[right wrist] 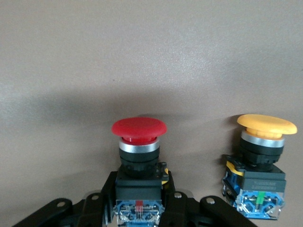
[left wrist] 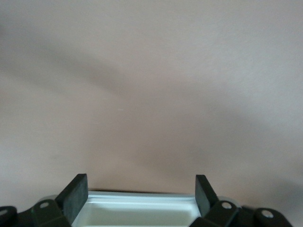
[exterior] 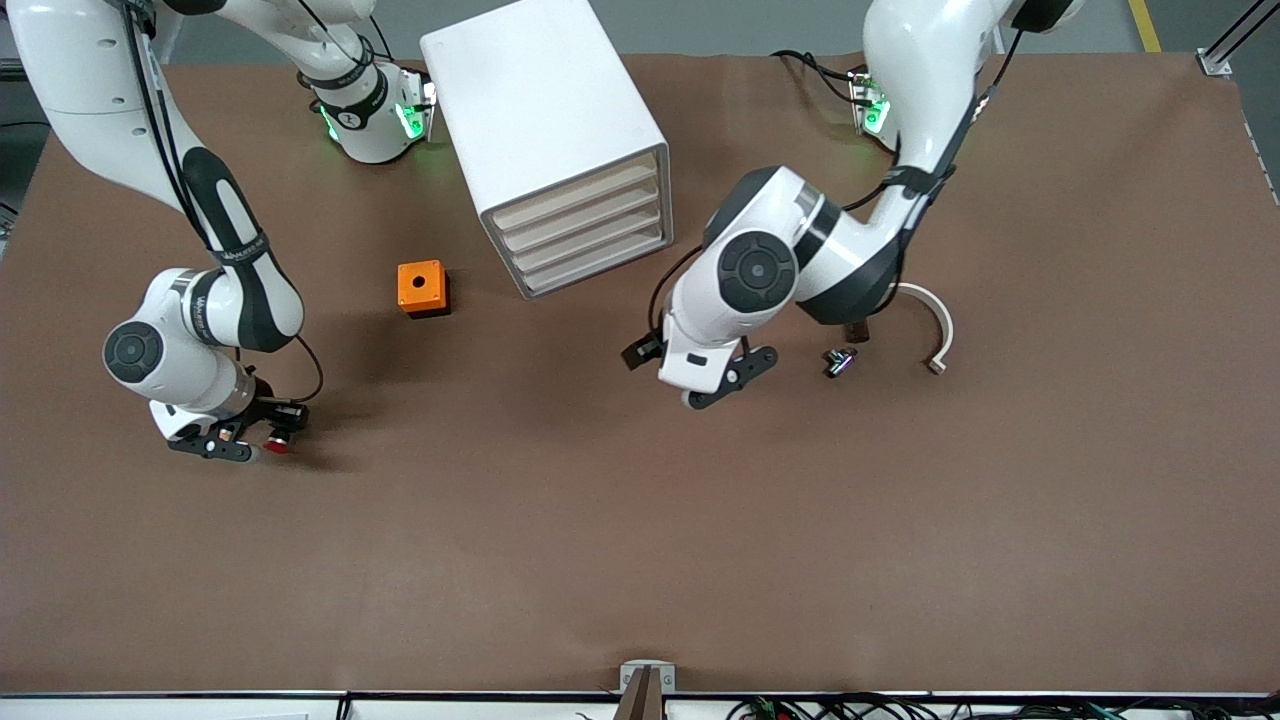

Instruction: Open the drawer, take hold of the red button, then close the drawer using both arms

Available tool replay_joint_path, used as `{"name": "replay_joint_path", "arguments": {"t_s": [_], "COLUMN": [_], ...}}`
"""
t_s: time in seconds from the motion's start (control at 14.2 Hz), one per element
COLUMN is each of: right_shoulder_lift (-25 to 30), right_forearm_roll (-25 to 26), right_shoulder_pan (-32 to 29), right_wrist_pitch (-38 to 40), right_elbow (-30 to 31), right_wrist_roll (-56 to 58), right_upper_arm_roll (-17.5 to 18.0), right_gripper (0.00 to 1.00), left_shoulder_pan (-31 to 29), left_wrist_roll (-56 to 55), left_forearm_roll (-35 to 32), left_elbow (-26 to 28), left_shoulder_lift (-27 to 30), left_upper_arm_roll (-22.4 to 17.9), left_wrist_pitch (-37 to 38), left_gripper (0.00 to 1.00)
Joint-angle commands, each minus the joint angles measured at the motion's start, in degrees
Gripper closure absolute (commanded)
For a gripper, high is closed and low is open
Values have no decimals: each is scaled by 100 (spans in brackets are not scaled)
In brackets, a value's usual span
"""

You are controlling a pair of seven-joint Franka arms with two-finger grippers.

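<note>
Right gripper [exterior: 262,437], low at the right arm's end of the table [exterior: 640,560], is pinching the red-capped button [right wrist: 138,156] by its black body, fingers [right wrist: 106,196] pressed against it. Left gripper [exterior: 735,375], near the cabinet [exterior: 545,120], is hovering with fingers [left wrist: 75,196] spread wide, holding nothing. Drawer [exterior: 600,262] is sitting shut.

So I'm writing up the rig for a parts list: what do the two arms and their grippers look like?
Both arms are glossy white with rounded joints, black bands and round black caps at the joints. Thin black cables run along them, and green lights glow at their bases. The left gripper and right gripper are black with two flat fingers, fixed with silver screws.
</note>
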State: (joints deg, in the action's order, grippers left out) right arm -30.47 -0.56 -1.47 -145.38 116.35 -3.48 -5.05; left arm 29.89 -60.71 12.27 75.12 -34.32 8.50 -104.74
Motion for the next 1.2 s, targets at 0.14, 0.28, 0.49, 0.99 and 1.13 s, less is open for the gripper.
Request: {"name": "replay_joint_path", "arguments": {"t_s": [0.14, 0.28, 0.49, 0.99, 1.13], "right_shoulder_lift": [-91, -91, -91, -38, -3], "right_forearm_roll": [-5, -14, -40, -58, -58], "right_shoulder_pan": [-152, -248, -293, -196, -187], "right_wrist_pitch": [10, 18, 27, 202, 657], "right_elbow": [-130, -148, -183, -253, -489], "right_wrist_roll": [102, 102, 84, 32, 41], "right_upper_arm_roll": [118, 135, 162, 162, 171], "right_gripper": [100, 56, 0, 0, 0], "left_shoulder_pan": [-710, -1141, -1686, -2399, -2663], "left_wrist_roll": [1261, 1911, 2605, 3354, 3828], "left_forearm_roll": [-770, -797, -849, -1289, -1289], "left_elbow": [467, 504, 653, 1232, 1522], "left_shoulder_lift": [943, 1251, 1691, 2192, 2421], "left_upper_arm_roll": [46, 38, 47, 64, 73], "left_wrist_pitch": [525, 534, 883, 999, 947], "left_gripper": [0, 0, 0, 0, 0]}}
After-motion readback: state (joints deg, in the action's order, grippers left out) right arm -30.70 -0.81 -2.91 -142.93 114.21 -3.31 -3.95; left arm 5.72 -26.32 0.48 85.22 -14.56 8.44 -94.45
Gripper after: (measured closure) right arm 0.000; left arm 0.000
